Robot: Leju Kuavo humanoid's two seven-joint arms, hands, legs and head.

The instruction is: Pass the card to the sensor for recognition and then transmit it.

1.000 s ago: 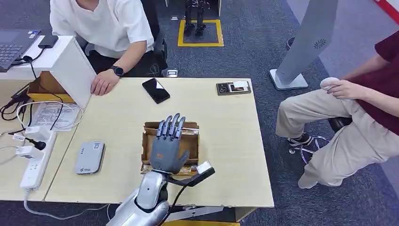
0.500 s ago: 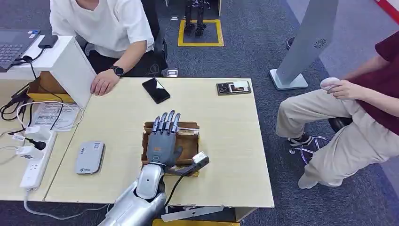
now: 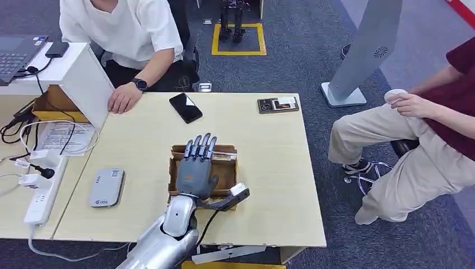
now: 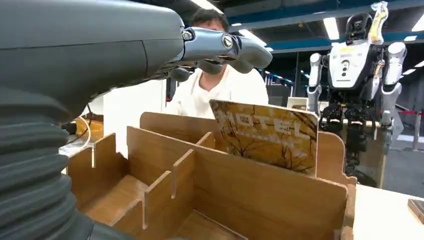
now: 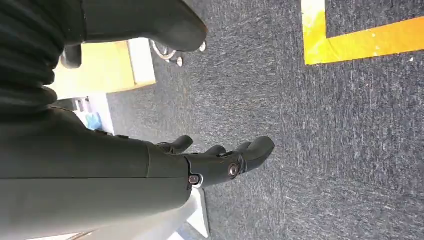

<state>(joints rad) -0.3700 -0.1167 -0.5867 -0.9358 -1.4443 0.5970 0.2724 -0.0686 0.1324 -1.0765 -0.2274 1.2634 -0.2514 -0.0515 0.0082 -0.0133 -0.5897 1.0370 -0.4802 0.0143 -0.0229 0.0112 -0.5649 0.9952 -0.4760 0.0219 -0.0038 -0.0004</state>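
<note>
**A:** Light wood table [image 3: 269, 162] on dark grey carpet [image 3: 302, 61]. Where's the left hand?

**B:** left hand [image 3: 195, 168] hovers over the wooden box [image 3: 228, 174] mid-table, palm down, fingers extended toward the far side and slightly spread. Holds nothing. In the wrist view its fingers [image 4: 227, 47] hang above the dividers, not touching the wood.

**A:** Card?

**B:** card [image 4: 267, 135] stands upright in a slot at the far end of the box, leaning a little. Glossy, yellow-brown print with "HOTEL" lettering. Hand is above it, apart.

**A:** Box build?

**B:** Thin flat plywood panels, slotted together, several open compartments. Apart from the card I can't tell what's in them.

**A:** Right hand?

**B:** right hand [image 5: 220, 160] hangs over the carpet, dark fingers extended, holding nothing. A yellow floor marking [image 5: 360, 35] lies beyond it.

**A:** Sensor?

**B:** Grey flat rounded reader [image 3: 106, 188] lies on the table to the left of the box, well apart from it.

**A:** Anything else?

**B:** Black phone [image 3: 185, 107] and a second phone, back up, at the far edge. White power strip [image 3: 42, 193] with cables far left. Person in white shirt [image 3: 126, 33] seated at the far side, hand on the table; person in dark red top [image 3: 453, 106] seated to the right.
</note>
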